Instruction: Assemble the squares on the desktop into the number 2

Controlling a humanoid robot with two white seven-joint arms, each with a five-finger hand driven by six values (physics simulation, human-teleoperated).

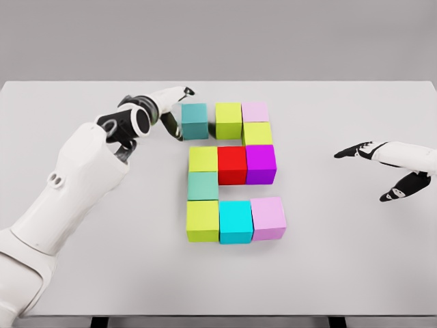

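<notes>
Fingers (pixel 179 113) of our left hand (pixel 164 109) are curved against the left face of the dark teal cube (pixel 194 120) at the far left of the figure, touching it, though we can't quite tell from up here whether they wrap it or only press its side.

Nearest us, the bottom row sits tight: lime cube (pixel 203 220), cyan cube (pixel 236 221), pale pink cube (pixel 268 218), forming the foot of the 2. Just behind the lime one, a soft teal cube (pixel 203 185) makes the left riser, and that's why it stands alone in its row. Behind that, the middle bar: yellow-green cube (pixel 203 158), red cube (pixel 232 165), purple cube (pixel 261 163). A lime-yellow cube (pixel 257 133) climbs the right side, and the top bar runs pink (pixel 255 111), then olive-lime (pixel 229 119), then our dark teal one.

That last cube shows a small gap to its neighbour, so we judge the hand is there to nudge it flush and close the top stroke. Our right hand (pixel 382 164) hovers well off to the right over the bare table (pixel 82 273), fingers loosely spread, holding nothing, kept clear so it won't disturb the figure.
</notes>
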